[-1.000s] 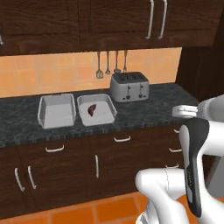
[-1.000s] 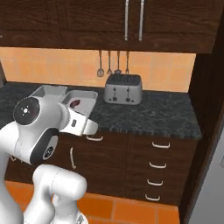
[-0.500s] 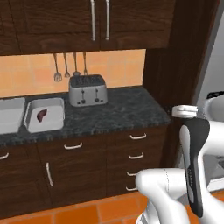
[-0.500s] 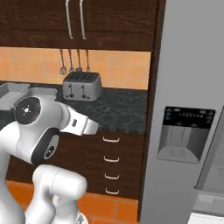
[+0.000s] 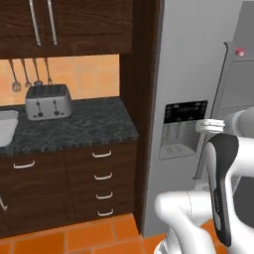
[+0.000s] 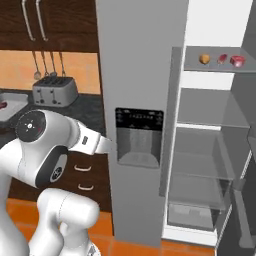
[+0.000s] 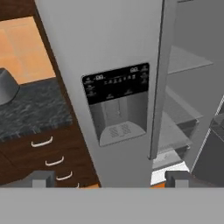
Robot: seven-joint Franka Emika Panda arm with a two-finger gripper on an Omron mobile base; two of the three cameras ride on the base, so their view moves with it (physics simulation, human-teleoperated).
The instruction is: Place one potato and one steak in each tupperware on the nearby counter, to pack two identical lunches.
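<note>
At far left on the worktop (image 6: 85,107) sits a tupperware (image 6: 11,102) holding one potato (image 6: 3,105). Further right, the end effector (image 7: 109,179) hangs spread and empty before the fridge (image 6: 142,60). High on its top shelf (door open) lie the potato (image 6: 204,59) and steaks (image 6: 237,61); overreaching risks striking the shelf.

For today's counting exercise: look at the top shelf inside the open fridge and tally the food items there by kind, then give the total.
Potato: 1
Steak: 2 (the other one lies between the potato and the first)
Total: 3 food items on the top fridge shelf
</note>
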